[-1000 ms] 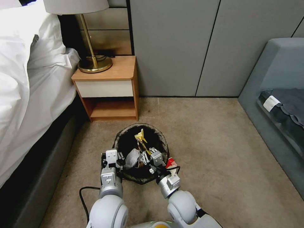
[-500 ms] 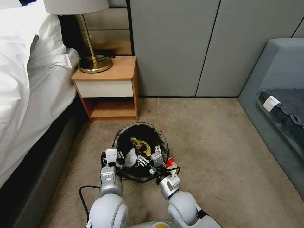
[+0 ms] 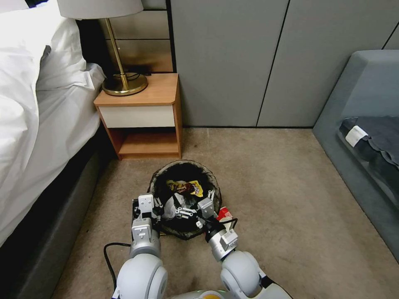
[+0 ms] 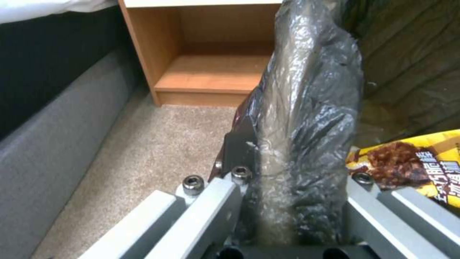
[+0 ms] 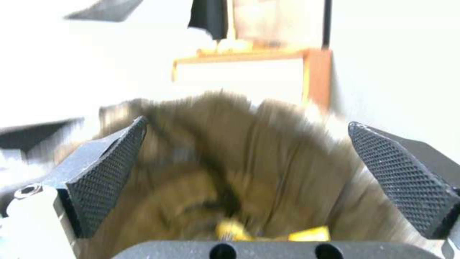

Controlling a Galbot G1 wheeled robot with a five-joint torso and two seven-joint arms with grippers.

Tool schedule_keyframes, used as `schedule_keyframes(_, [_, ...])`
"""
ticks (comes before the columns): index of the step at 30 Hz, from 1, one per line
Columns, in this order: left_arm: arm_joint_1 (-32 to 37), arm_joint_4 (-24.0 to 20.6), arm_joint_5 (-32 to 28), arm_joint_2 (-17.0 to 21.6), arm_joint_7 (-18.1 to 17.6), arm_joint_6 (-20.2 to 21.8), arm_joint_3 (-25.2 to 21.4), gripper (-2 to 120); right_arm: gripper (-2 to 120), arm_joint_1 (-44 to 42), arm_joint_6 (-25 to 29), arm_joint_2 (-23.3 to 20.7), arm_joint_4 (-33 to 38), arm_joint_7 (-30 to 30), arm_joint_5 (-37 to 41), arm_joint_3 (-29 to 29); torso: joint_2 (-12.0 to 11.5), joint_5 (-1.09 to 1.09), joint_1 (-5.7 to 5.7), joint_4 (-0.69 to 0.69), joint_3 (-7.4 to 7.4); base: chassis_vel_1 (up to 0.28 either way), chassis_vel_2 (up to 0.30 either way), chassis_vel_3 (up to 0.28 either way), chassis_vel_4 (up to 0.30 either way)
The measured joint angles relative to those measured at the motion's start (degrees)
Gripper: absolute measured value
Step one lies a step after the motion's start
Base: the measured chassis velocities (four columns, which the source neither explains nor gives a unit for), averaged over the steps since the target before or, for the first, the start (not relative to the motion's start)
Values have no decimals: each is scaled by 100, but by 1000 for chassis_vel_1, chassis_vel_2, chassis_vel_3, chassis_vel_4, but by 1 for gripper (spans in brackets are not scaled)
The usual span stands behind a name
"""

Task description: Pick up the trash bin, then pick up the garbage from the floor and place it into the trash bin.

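1. Trash bin sits on carpet just in front of nightstand, between the two arms. Left gripper clamped on near-left rim, bag liner pinched between jaws. Risk: grip mostly on slippery film, so rim could slide out if the bin gets lifted or tilted.
2. Right gripper over the bin mouth, jaws spread wide, holding nothing; textured pads flank the dark interior. Risk: a low exit could snag a finger on the liner folds and drag bag or bin sideways against the left grip.
3. Yellow-brown snack wrapper lies inside the bin, low toward the far side, with white tissue beside it near the left rim. Risk: light scraps, could spill on a steep tilt.
4. Red-and-white wrapper on the floor, touching or just beside the bin's right side, tight against the right wrist. Risk: awkward reach; a close pinch could catch the liner too, or shove the scrap under the bin.
5. Cable looping out from the left arm. Risk: snag if the base drives.
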Motion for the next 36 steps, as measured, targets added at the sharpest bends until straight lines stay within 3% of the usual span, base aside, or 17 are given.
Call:
schedule_keyframes(7, [-21, 28, -17, 12, 0, 1, -44, 0, 100, -258, 87, 49, 1015, 53, -433, 535, 0, 0, 0, 0, 0, 0, 0, 0, 0])
schedule_keyframes(10, [-58, 73, -28, 0, 0, 1, -62, 0, 100, -574, 133, 127, 1747, 162, -779, 1126, 0, -4, 0, 0, 0, 0, 0, 0, 0])
schedule_keyframes(16, [-92, 85, -87, 1, -2, 1, -148, 0, 100, -1390, 241, 294, 2272, 454, -1006, 2071, 0, -6, 0, 0, 0, 0, 0, 0, 0])
schedule_keyframes(26, [-178, 131, -189, 8, -26, 21, -216, 0, 100, -2164, 579, 631, 1975, 887, -744, 2962, 0, -6, 0, 2, 0, 0, 0, 0, 0])
schedule_keyframes(36, [-199, 152, -225, 29, -35, 31, -225, 0, 100, -2249, 664, 740, 1792, 888, -667, 3003, 0, -7, 0, 2, 0, 0, 0, 0, 0])
